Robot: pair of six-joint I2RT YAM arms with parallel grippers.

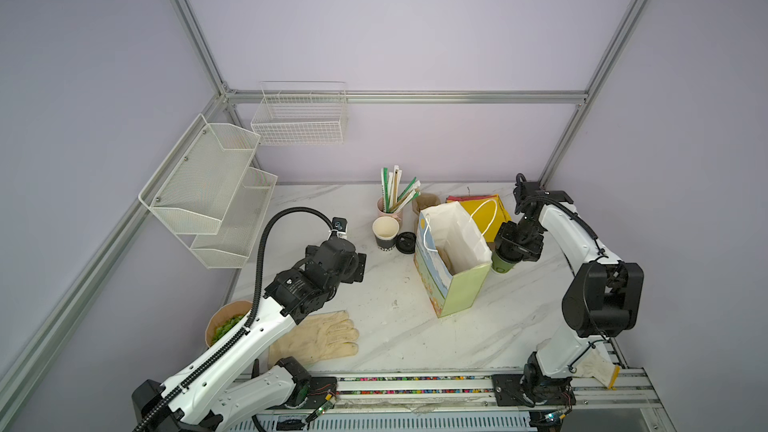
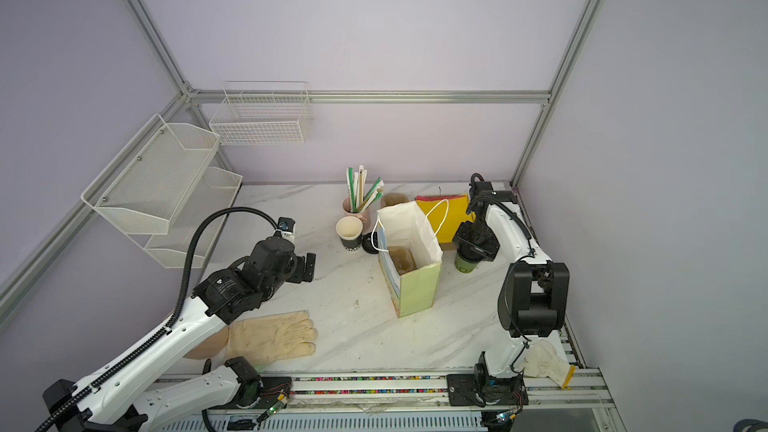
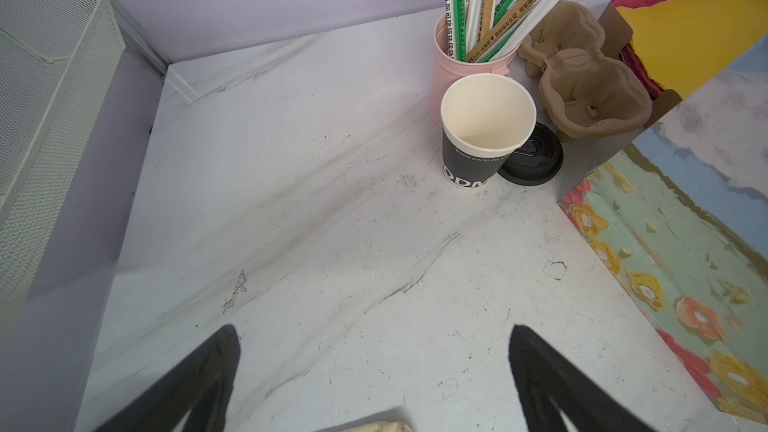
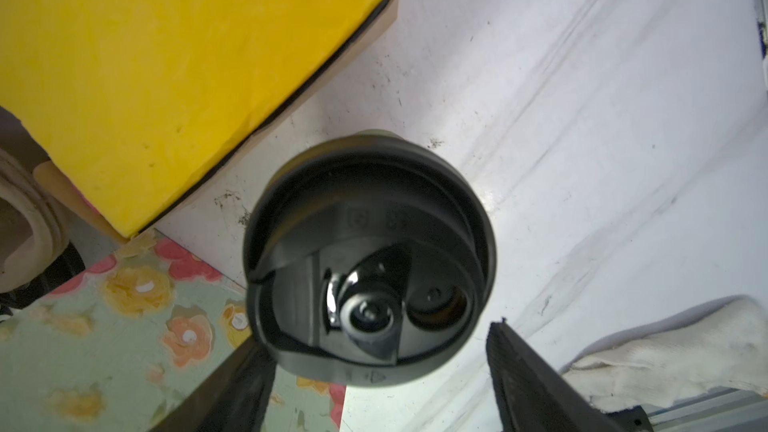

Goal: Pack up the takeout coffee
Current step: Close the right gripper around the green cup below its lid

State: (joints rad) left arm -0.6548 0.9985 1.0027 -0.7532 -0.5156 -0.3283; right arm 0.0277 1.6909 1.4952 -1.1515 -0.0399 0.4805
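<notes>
Two arms, same build: glossy white link shells (image 1: 270, 324), bulky black joint housings (image 1: 602, 297). Black corrugated cable conduit (image 1: 299, 209) on left arm, thin black cable (image 1: 582, 224) on right. Black tapered fingers (image 3: 178, 384).

In both top views the right gripper (image 1: 508, 258) is covering most of the takeout coffee (image 1: 503, 268), only its low green wall showing; in the right wrist view the black lid (image 4: 370, 259) is blurring close-up and hiding one fingertip; the left arm (image 1: 266, 322) is masking much of the bowl of greens (image 1: 220, 313)
</notes>
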